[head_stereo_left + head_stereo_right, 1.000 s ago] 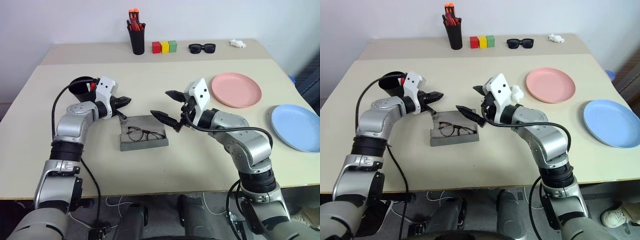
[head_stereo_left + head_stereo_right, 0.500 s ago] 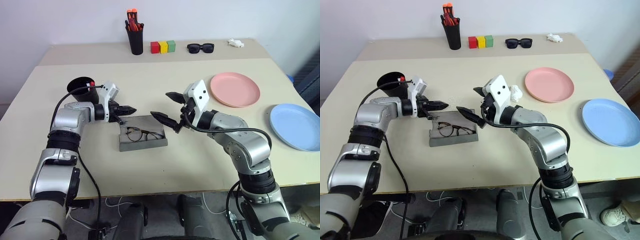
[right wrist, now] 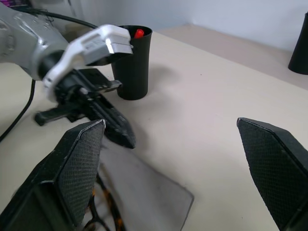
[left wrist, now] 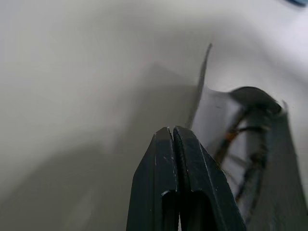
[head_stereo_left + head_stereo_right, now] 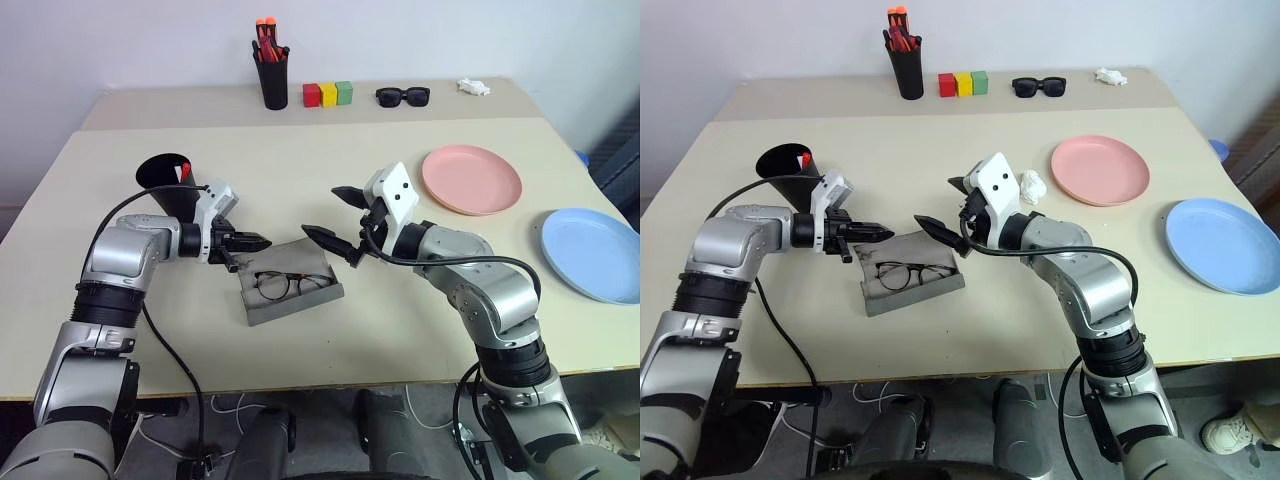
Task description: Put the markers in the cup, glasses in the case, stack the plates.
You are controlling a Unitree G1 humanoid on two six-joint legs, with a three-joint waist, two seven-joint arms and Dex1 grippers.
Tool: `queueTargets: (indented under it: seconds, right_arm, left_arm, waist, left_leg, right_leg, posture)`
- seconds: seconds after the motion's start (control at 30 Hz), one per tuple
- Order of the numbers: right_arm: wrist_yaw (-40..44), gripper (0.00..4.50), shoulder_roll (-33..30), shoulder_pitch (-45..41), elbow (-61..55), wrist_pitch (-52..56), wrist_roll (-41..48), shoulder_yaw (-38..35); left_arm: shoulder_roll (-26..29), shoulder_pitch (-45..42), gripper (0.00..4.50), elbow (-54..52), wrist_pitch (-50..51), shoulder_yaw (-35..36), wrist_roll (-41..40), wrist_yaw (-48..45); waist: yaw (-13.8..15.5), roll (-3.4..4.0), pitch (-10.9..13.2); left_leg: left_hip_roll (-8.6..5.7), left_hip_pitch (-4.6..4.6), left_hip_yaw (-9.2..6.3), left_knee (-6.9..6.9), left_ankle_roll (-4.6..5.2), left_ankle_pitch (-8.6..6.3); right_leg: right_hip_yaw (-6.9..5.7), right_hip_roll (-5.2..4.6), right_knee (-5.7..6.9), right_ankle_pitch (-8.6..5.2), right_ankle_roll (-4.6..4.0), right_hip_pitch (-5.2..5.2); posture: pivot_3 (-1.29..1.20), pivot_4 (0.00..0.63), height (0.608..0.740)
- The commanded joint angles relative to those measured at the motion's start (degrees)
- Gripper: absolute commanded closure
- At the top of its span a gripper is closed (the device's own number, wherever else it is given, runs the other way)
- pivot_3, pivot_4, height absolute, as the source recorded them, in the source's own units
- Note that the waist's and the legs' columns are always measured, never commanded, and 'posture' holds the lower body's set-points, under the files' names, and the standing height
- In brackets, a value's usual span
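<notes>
While sunglasses [image 5: 403, 96] lie far back (near blocks [image 5: 329, 94]), case [image 5: 292, 291] stands unobstructed.

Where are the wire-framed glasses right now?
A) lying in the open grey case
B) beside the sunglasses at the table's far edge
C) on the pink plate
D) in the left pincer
A: the glasses lie inside the open case, with neither pincer gripping them.

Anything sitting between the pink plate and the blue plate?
No. Between the pink plate and the blue plate the table is bare, seen in both eye views.
</notes>
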Motion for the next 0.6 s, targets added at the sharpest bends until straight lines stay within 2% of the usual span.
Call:
queueTargets:
  seconds: [0.03,0.3,0.6]
  right_arm:
    - [-0.1,0.00,0.3,-1.2,-0.5,-1.3,0.1,-0.2]
    - [-0.1,0.00,0.2,-1.2,-0.1,-1.6,-0.4,-0.4]
    - [-0.5,0.00,-0.3,-1.3,0.5,-2.0,-1.1,-0.9]
  left_arm:
    - [0.2,0.4,4.47,-3.7,2.9,0.8,-3.2,-0.5]
    - [3.5,4.3,4.47,-13.0,8.0,-0.9,-8.7,-4.1]
    - [3.1,7.7,4.47,-18.4,10.2,-0.8,-12.0,-1.6]
  waist:
    - [0.0,0.00,0.0]
    - [-0.2,0.01,0.0]
    - [-0.1,0.00,0.0]
  left_leg:
    - [0.00,0.00,0.00,0.00,0.00,0.00]
    - [0.01,0.01,-0.01,-0.02,0.00,0.00]
    - [0.01,0.01,0.00,-0.01,0.00,0.00]
  right_leg:
    - [0.00,0.00,0.00,0.00,0.00,0.00]
    - [0.00,0.01,0.00,-0.01,-0.01,-0.01]
    - [0.00,0.00,-0.01,-0.01,-0.01,0.00]
  posture:
    - [0.00,0.150,0.740]
    - [0.00,0.150,0.740]
    - [0.00,0.150,0.740]
